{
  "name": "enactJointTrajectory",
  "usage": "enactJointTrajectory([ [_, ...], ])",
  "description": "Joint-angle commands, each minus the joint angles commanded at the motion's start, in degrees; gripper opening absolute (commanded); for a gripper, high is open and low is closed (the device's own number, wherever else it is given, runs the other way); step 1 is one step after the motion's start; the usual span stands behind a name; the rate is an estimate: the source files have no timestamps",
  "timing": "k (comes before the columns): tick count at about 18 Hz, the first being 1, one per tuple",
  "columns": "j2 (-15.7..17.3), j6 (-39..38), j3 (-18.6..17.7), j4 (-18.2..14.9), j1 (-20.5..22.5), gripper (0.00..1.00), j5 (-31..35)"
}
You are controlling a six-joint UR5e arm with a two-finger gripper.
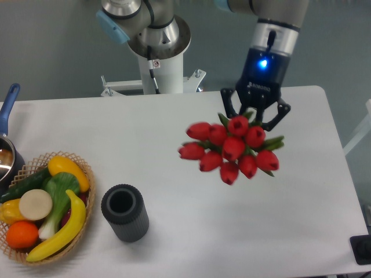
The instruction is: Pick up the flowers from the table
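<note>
The flowers (231,149), a bunch of red tulip buds with green leaves, hang in the air well above the white table (174,133), buds pointing toward the camera. My gripper (255,113) is shut on their stems just behind the buds, over the right half of the table. The stems and the fingertips are mostly hidden behind the buds. A blue light glows on the wrist above the gripper.
A dark ribbed cylindrical cup (124,212) stands upright at the front left. A wicker basket (86,174) of toy fruit and vegetables sits at the left edge, with a blue-handled pot (7,145) behind it. The robot base (156,52) stands behind the table.
</note>
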Motion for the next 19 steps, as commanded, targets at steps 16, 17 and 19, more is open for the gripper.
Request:
enactJointTrajectory([
  [16,-0.18,-1.23,-0.79,0.00,0.09,0.28,-11.45],
  [17,-0.18,-1.23,-0.79,0.00,0.09,0.28,-11.71],
  [19,-0.09,-1.23,-0.97,0.00,0.09,0.28,-11.71],
])
